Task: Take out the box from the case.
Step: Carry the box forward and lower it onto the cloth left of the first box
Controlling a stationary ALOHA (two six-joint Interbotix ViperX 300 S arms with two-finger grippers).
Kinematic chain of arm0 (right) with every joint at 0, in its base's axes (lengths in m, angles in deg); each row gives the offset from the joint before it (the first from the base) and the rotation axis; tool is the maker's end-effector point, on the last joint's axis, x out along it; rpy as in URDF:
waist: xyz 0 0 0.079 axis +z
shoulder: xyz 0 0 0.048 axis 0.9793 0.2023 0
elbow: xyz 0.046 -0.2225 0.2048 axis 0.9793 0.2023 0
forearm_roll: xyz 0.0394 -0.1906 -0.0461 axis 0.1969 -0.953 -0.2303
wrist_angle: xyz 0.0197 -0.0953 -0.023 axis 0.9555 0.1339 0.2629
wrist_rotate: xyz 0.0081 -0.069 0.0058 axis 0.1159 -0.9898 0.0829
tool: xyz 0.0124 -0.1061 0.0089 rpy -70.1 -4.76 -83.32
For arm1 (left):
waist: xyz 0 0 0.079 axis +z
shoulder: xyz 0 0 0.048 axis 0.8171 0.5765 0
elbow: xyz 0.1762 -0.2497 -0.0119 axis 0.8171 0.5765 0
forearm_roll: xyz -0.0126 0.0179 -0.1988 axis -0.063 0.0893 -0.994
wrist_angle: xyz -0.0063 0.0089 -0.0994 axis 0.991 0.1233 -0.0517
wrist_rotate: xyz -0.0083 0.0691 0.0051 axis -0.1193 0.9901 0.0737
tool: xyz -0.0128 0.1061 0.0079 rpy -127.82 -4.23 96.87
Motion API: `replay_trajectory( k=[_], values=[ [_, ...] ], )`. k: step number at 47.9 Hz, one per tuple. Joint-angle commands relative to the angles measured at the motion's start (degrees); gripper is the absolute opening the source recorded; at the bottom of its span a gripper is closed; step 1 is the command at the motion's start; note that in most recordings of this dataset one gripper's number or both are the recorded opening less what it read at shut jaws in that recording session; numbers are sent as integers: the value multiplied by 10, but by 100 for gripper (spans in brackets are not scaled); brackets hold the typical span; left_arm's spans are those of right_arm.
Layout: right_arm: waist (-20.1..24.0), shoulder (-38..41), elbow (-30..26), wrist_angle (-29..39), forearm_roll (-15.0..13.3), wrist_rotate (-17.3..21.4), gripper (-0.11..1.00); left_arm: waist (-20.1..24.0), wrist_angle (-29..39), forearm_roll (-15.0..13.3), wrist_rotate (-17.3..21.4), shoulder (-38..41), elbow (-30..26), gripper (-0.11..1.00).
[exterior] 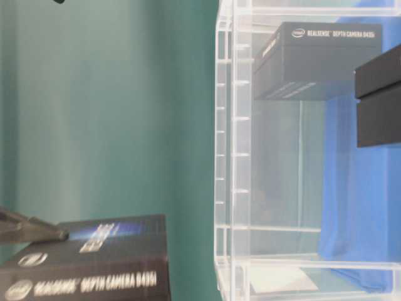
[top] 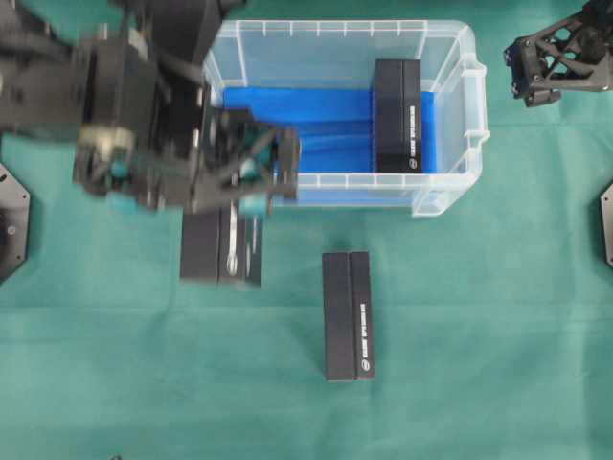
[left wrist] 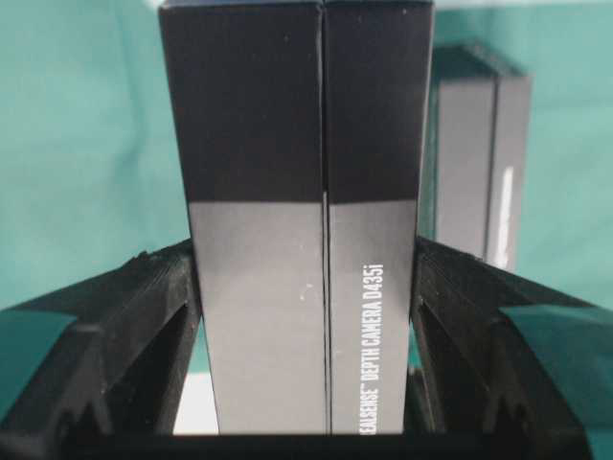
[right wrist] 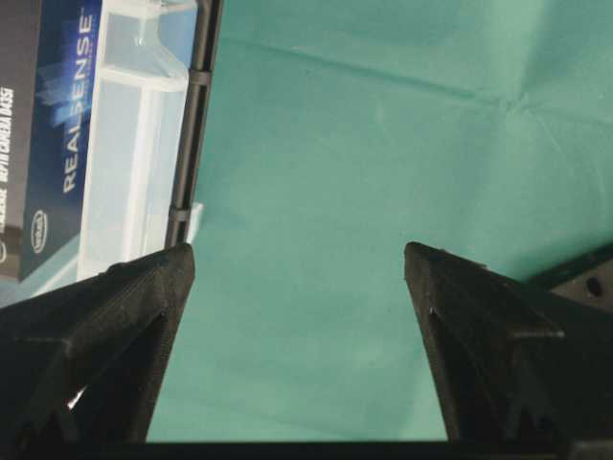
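The clear case [top: 479, 105] with its blue lining [top: 306, 125] stands at the back middle. One black box [top: 397, 115] stands inside it at the right end. My left gripper [top: 230, 201] is shut on another black box [top: 220, 251] just outside the case's front wall, over the green cloth. In the left wrist view both fingers [left wrist: 153, 316] press the box's [left wrist: 287, 192] sides. My right gripper [top: 551, 62] is open and empty, right of the case; its wrist view shows only cloth between the gripper's [right wrist: 297, 268] jaws and the case [right wrist: 134, 144] at left.
A third black box [top: 348, 316] lies on the green cloth in front of the case; it also shows in the left wrist view [left wrist: 479, 163]. Black mounts sit at the left edge [top: 10, 225] and right edge [top: 605, 220].
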Motion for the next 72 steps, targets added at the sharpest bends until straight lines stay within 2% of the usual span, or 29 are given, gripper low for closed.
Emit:
replay_trajectory(
  k=[1,12,21,42,49,62,72],
  values=[
    [1,-6,-5,-3,-1,-4,85,-23,-2,2,-20,-22,-8,59],
    [1,-6,-5,-2,-2,-5,85,-83,-3,2,-96,-15,-12,59],
    [1,-6,-5,-3,-2,-6,85,-108,-4,2,-127,-11,-13,59],
    [1,-6,-5,-1,-1,-5,85,-107,-7,7,-128,-11,-7,59],
    [1,-6,-5,-1,-2,-5,85,-106,-33,7,-128,-11,10,59],
    [1,-6,-4,-1,-2,-5,85,-112,-120,7,-130,-11,97,59],
    [1,-6,-4,-1,-1,-5,85,-113,-161,8,-131,-9,173,59]
  ],
)
